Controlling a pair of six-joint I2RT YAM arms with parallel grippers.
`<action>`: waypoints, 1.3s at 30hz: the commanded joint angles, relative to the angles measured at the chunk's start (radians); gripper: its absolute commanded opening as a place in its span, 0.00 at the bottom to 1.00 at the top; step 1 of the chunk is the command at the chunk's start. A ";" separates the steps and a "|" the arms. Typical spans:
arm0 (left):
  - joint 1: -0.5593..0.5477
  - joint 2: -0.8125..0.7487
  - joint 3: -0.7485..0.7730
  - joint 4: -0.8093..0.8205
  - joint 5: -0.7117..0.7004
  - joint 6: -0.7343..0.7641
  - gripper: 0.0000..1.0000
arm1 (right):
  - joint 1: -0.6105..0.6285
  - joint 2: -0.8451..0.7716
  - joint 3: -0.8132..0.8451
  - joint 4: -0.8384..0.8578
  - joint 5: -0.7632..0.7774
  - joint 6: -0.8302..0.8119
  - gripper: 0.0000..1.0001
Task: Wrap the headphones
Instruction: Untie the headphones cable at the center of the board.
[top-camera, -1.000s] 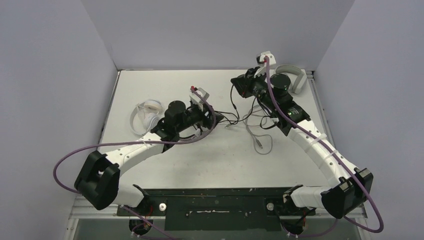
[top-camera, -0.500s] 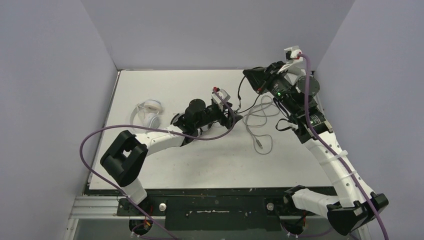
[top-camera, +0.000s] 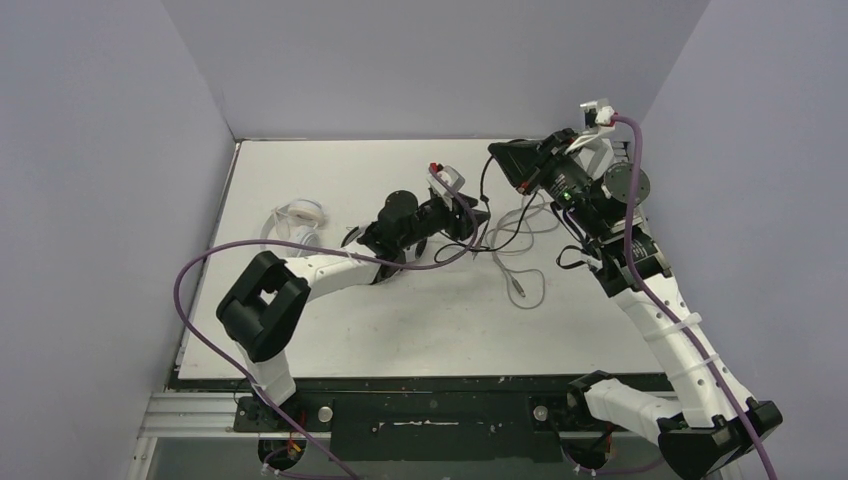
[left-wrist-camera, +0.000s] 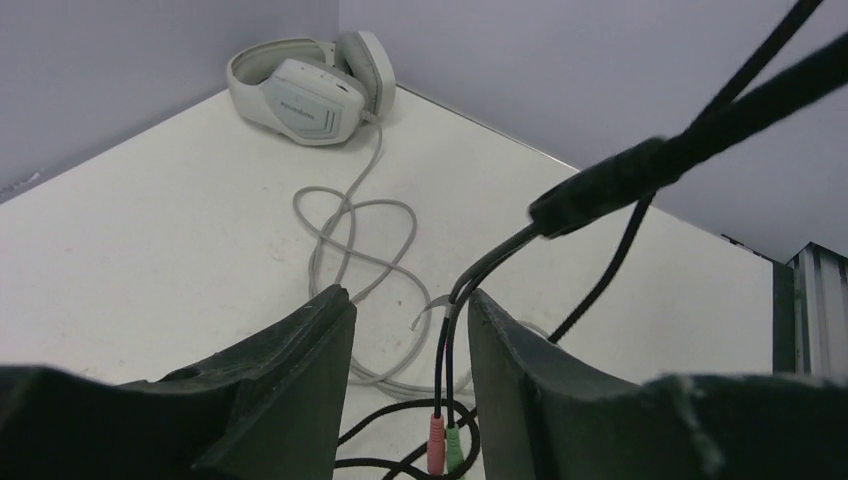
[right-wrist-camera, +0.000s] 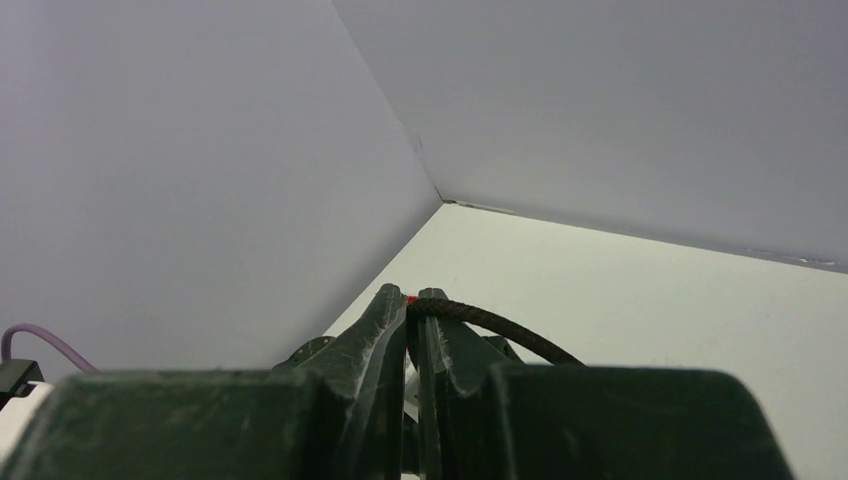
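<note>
Left wrist: left gripper (left-wrist-camera: 408, 302) stands apart around the black cable (left-wrist-camera: 600, 185). The right gripper (right-wrist-camera: 411, 300) pinches it, and tension could pull it free.

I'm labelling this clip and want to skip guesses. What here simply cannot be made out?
Black cable: right wrist view, the shut jaws of the right gripper hide where it runs on.
Grey over-ear headphones: top view, right arm covers nearly all.
White headphones: top view, thin cable too small to trace.
Pink and green plugs: left wrist view, bottom edge cuts them.
</note>
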 joint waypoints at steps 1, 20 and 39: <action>0.000 0.018 0.070 0.067 -0.005 0.002 0.40 | -0.009 -0.011 -0.014 0.080 -0.024 0.037 0.00; -0.018 0.076 0.048 0.173 0.050 -0.056 0.03 | -0.025 -0.018 -0.039 0.087 -0.041 0.060 0.00; -0.036 -0.164 -0.069 0.191 -0.099 -0.075 0.52 | -0.049 0.004 -0.091 0.005 0.118 -0.036 0.00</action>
